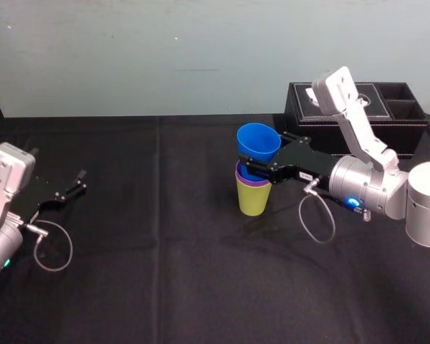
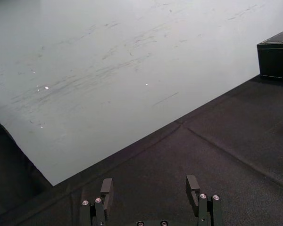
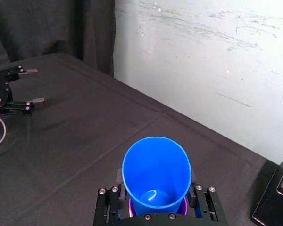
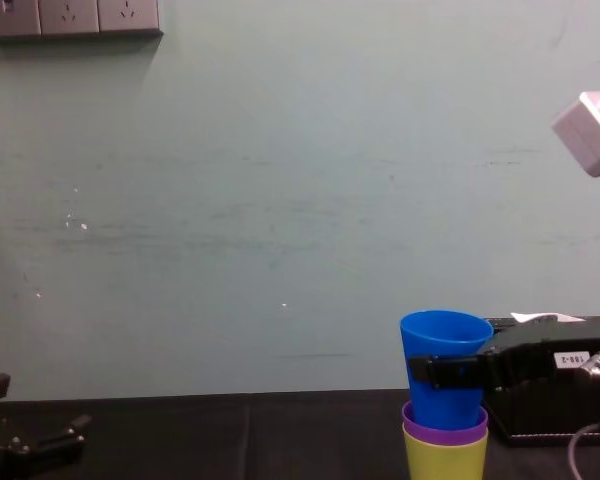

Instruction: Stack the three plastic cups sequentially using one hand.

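The yellow-green cup (image 1: pixel 253 201) stands upright at mid-table with the purple cup (image 1: pixel 244 178) nested inside it, only the purple rim showing (image 4: pixel 443 434). Lowest in the chest view is the yellow-green cup (image 4: pixel 445 461). The blue cup (image 1: pixel 258 143) sits with its base in the purple cup, most of its body above the rim and leaning a little. My right gripper (image 1: pixel 261 166) reaches in from the right, shut on the blue cup (image 3: pixel 155 174) with a finger on each side of its lower part (image 4: pixel 443 365). My left gripper (image 1: pixel 77 183) rests open at the far left.
A black tissue box (image 1: pixel 358 115) stands behind and to the right of the stack, close to my right arm. The black tablecloth (image 1: pixel 165 236) runs back to a pale wall. A loose cable (image 1: pixel 317 215) hangs under the right wrist.
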Robot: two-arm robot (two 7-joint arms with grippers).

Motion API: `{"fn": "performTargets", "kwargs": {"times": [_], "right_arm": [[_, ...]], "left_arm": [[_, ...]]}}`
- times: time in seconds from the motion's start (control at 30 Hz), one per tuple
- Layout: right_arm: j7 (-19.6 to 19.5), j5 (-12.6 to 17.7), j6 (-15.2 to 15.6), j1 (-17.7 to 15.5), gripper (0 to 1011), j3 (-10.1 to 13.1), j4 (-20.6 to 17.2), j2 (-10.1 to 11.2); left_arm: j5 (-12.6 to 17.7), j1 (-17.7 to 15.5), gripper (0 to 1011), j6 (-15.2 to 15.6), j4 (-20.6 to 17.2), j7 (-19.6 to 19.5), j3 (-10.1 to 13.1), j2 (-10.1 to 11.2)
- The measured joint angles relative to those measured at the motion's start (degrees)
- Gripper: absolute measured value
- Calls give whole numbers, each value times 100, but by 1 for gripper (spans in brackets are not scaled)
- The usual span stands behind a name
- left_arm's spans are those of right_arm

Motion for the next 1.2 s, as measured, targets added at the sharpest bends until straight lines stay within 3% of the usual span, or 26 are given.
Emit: {"fn": "performTargets", "kwargs": {"times": [0.53, 0.9, 1.2], "right_arm": [[8, -18, 2, -20, 726, 0, 21, -10], [8, -15, 2, -15, 998, 2, 17, -6], [8, -12, 2, -15, 1000, 2, 12, -6]], "left_arm": [[0, 0, 1010, 0, 0, 0, 0, 0], [0, 0, 1010, 0, 0, 0, 0, 0], [0, 0, 1010, 0, 0, 0, 0, 0]]}}
